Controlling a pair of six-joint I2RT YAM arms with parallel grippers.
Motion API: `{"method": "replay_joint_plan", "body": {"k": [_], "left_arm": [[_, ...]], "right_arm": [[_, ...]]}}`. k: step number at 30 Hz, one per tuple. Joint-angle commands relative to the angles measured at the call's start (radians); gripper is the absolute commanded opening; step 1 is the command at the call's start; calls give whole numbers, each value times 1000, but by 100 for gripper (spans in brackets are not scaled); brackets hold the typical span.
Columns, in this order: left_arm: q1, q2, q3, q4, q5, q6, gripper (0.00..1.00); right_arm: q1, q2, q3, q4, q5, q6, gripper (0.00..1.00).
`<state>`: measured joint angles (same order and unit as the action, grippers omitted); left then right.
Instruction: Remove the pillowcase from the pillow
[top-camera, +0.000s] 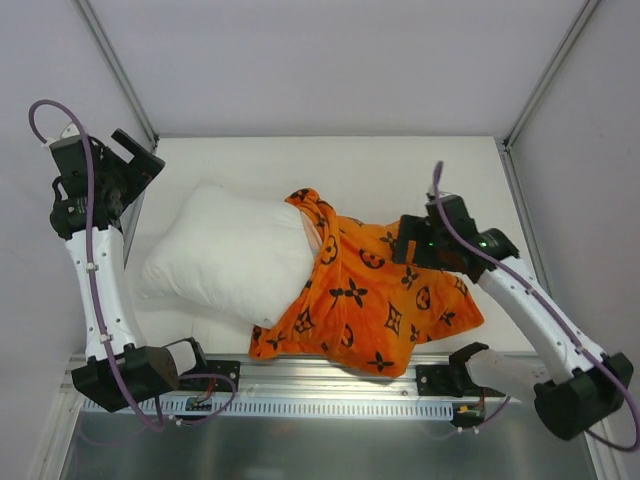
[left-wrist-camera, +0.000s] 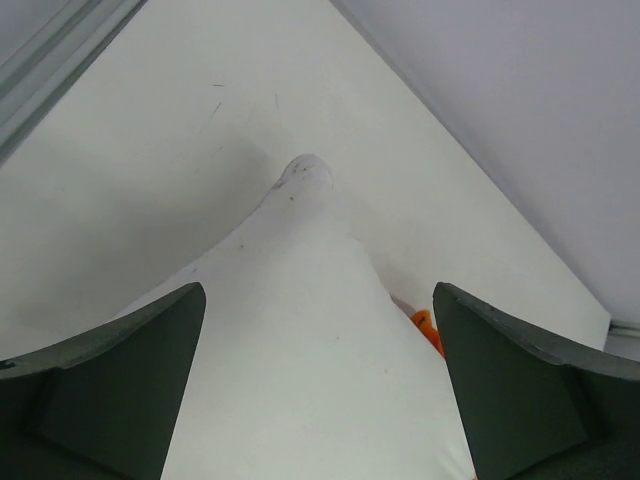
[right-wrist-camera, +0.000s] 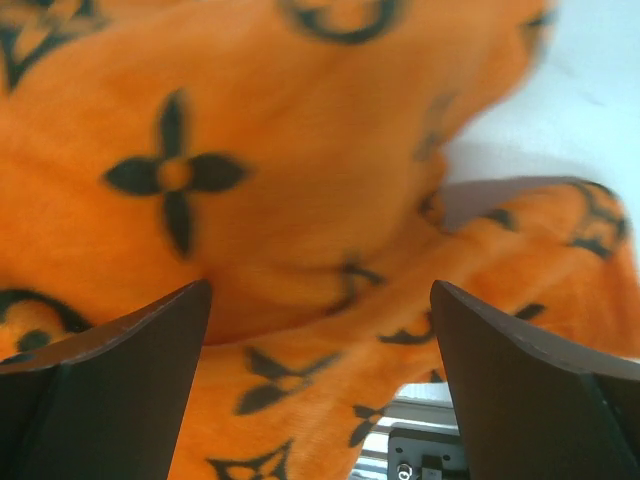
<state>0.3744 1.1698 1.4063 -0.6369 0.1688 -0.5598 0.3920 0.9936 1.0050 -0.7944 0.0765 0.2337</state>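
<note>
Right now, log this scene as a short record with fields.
pillow: white, lying on the table, mostly bare
pillowcase: orange with black motifs, bunched over the pillow's right end
left hand: open, holding nothing, by the pillow's left end
right hand: open, holding nothing, over the pillowcase
task state: pillowcase not yet fully off

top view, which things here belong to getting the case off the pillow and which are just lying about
Belongs to the job:
- pillowcase, orange, over one end of the pillow
- pillow, white
- left gripper, open
- right gripper, open

Just there:
- table
- metal rail along the near edge
</note>
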Motion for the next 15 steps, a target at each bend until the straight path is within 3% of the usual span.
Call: {"method": "replay_joint_plan", "body": {"k": [1, 4, 5, 6, 7, 8, 9, 15], "left_arm": [[-52, 60, 86, -62, -2, 118, 99], [-211, 138, 143, -133, 54, 144, 99], [-318, 154, 143, -136, 49, 147, 99], [-365, 172, 148, -144, 35, 150, 99], [-421, 226, 155, -158, 14, 155, 99], [-489, 256, 183, -191, -27, 144, 99], [-511, 307, 187, -195, -35, 138, 99], [-580, 493, 250, -242, -146, 71, 97]], "right_arm": [[169, 138, 92, 57, 78, 27, 95], [269, 266, 133, 110, 79, 47, 84], [277, 286, 132, 136, 63, 53, 73], [280, 313, 120, 176, 49, 70, 44], [280, 323, 116, 184, 54, 76, 32], [286, 329, 110, 191, 63, 85, 9], [291, 327, 110, 190, 75, 88, 2], [306, 275, 75, 196, 137, 101, 1]]}}
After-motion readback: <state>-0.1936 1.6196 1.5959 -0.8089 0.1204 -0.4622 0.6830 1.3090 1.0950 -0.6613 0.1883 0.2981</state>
